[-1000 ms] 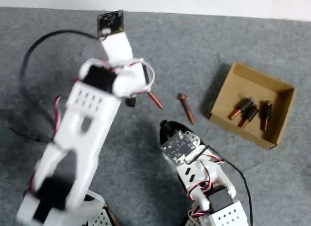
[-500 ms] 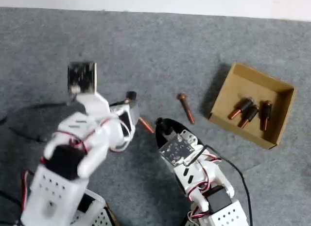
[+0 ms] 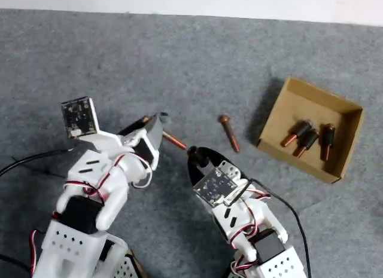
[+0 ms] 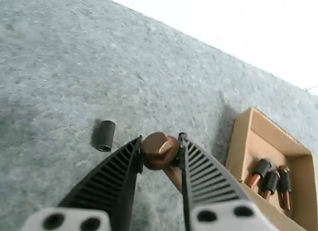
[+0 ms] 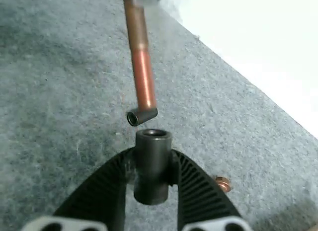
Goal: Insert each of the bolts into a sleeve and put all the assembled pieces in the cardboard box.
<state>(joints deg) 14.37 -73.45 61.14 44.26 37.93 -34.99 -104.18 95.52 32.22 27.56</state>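
My left gripper (image 3: pixel 154 130) (image 4: pixel 160 139) is shut on the head of a copper bolt (image 3: pixel 175 141) (image 4: pixel 159 150), held above the carpet with its shaft slanting toward the right arm. My right gripper (image 3: pixel 196 159) (image 5: pixel 151 155) is shut on a black sleeve (image 3: pixel 192 151) (image 5: pixel 151 166), its open bore facing the bolt (image 5: pixel 140 67); the bolt's tip hangs just short of it. A second black sleeve (image 4: pixel 105 135) (image 5: pixel 141 116) lies loose on the carpet. Another copper bolt (image 3: pixel 228 133) (image 5: pixel 222 183) lies near the cardboard box (image 3: pixel 281 104) (image 4: pixel 241 141).
The box sits at the right and holds three assembled pieces (image 3: pixel 306 137) (image 4: pixel 271 179). Grey carpet covers the table, with a black cable (image 3: pixel 24 161) trailing at the left and another cable (image 3: pixel 296 218) by the right arm's base.
The left arm swung back and down from the far side with the bolt, bringing its tip close to the sleeve. The right gripper shifted slightly left with its sleeve.
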